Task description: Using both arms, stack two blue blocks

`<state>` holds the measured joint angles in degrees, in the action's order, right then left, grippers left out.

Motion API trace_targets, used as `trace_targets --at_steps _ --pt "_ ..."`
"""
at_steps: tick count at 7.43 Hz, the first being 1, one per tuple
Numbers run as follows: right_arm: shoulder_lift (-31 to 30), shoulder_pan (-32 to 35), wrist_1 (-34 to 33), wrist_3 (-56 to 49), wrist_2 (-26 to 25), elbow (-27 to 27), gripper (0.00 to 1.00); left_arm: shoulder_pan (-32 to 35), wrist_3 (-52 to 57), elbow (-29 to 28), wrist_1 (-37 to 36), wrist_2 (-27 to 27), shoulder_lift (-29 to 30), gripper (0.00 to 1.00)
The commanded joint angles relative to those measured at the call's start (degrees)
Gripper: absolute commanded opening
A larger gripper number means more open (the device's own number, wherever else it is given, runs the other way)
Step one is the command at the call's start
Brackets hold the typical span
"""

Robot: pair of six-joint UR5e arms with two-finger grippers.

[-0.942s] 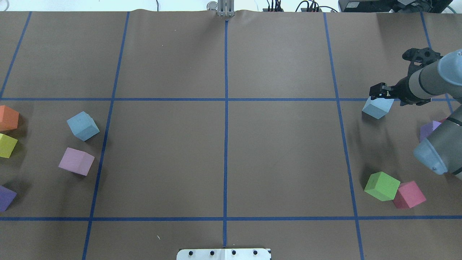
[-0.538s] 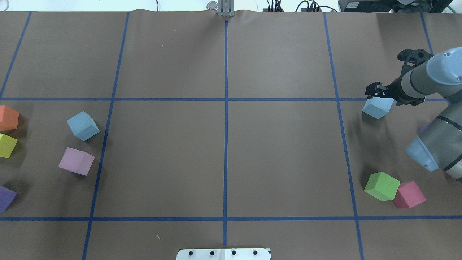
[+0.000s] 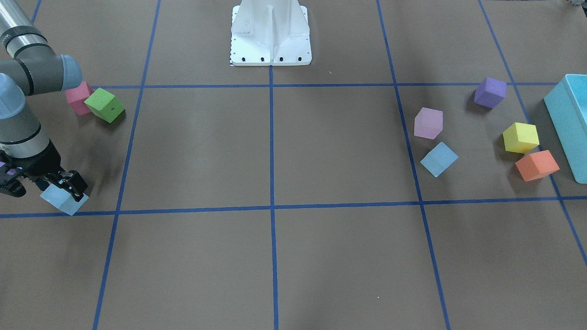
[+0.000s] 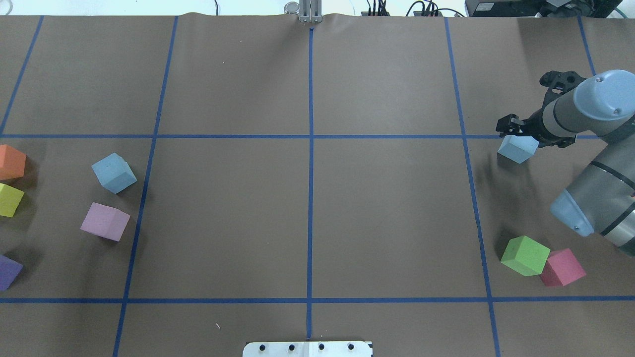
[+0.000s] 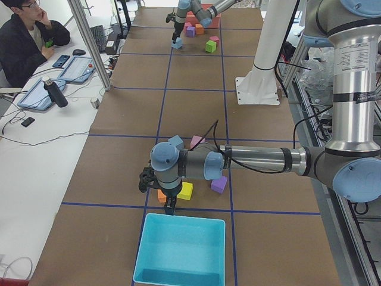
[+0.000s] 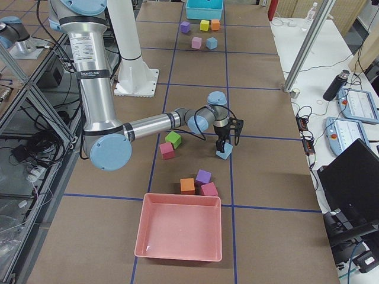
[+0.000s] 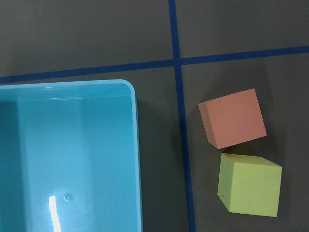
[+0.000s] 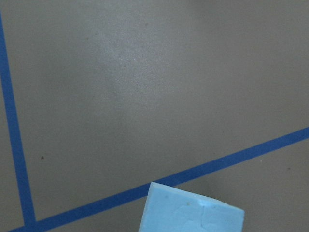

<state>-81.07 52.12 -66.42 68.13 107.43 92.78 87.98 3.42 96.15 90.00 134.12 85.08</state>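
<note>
One pale blue block (image 4: 516,150) lies at the table's right, just on my side of a tape line; it also shows in the front view (image 3: 62,200) and in the right wrist view (image 8: 193,212). My right gripper (image 4: 511,130) is low over its top, and its jaws look open, one either side of the block. The other blue block (image 4: 114,172) lies free at the left, next to a lilac cube (image 4: 105,221). My left gripper (image 5: 169,205) shows only in the exterior left view, above the turquoise box's rim; I cannot tell whether it is open or shut.
Orange (image 4: 11,162), yellow (image 4: 10,200) and purple (image 4: 9,271) cubes lie at the left edge beside the turquoise box (image 3: 566,119). Green (image 4: 525,255) and pink (image 4: 562,267) cubes lie at the right. A pink tray (image 6: 180,228) stands beyond them.
My right arm has come down a little, so the gripper sits lower over the right blue block. The block has stayed put. The arm now hides a purple cube at the right edge.
</note>
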Motion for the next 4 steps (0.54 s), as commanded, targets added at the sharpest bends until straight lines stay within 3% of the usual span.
trace_targets --at_steps 1,4 --pt "0.21 -0.44 -0.03 0.07 -1.17 -1.54 1.0 0.0 0.01 0.0 0.0 0.0 0.0 0.99" --pt "0.3 -1.31 -0.03 -0.63 -1.96 -2.43 0.99 0.0 0.01 0.0 0.0 0.0 0.09 0.99"
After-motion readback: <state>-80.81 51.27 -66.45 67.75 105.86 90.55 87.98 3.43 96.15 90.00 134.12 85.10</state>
